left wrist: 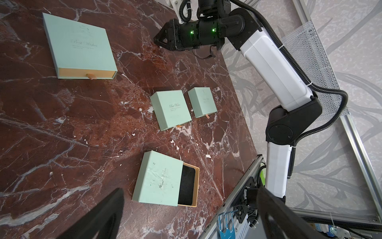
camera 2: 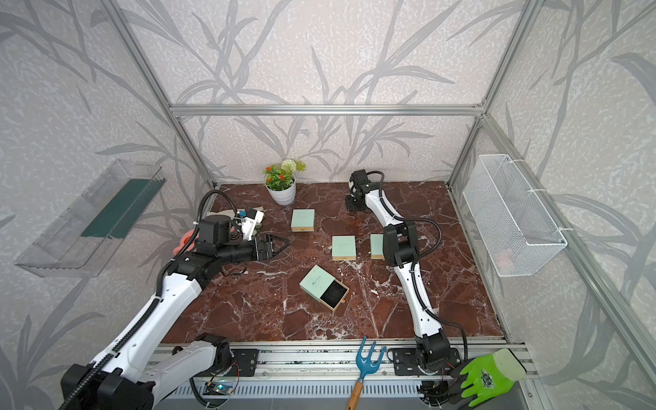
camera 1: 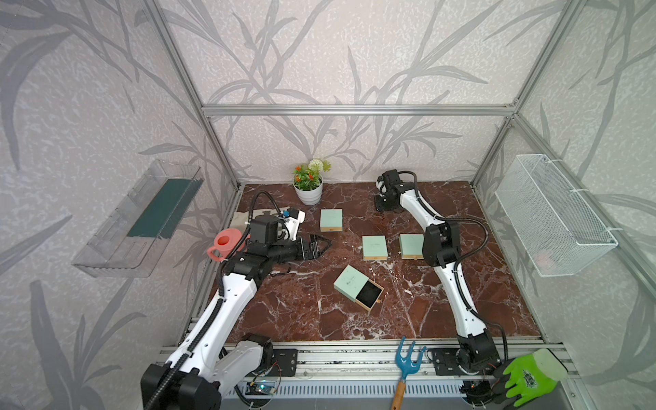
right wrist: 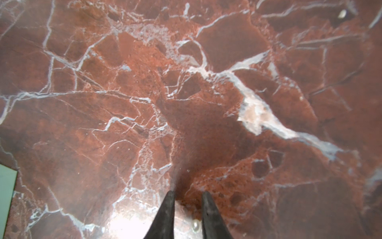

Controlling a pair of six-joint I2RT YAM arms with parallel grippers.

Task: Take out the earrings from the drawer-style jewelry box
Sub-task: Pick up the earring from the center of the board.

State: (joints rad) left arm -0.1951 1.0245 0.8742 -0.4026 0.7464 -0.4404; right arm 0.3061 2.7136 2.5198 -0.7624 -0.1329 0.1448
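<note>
Right gripper (right wrist: 188,195): far centre of red-brown marble-patterned tabletop (camera 1: 443,312), tips down at the surface, jaws narrowly parted, nothing pinched.

Earrings, tiny pale round beads: one (right wrist: 196,224) on the marble between those jaws, against one finger; another (left wrist: 140,109) on the marble just beside middle closed mint-green box (camera 1: 374,247).

Mint-green cardboard drawer-style jewelry box (camera 1: 349,280): near centre, tan drawer (camera 1: 369,294) pulled out toward near right, black lining exposed.

Left gripper (camera 1: 323,245): raised at left, jaws spread wide, holding nothing, well apart from the open box.

Further closed mint-green boxes: far one (camera 1: 331,220), right one (camera 1: 411,246).
</note>
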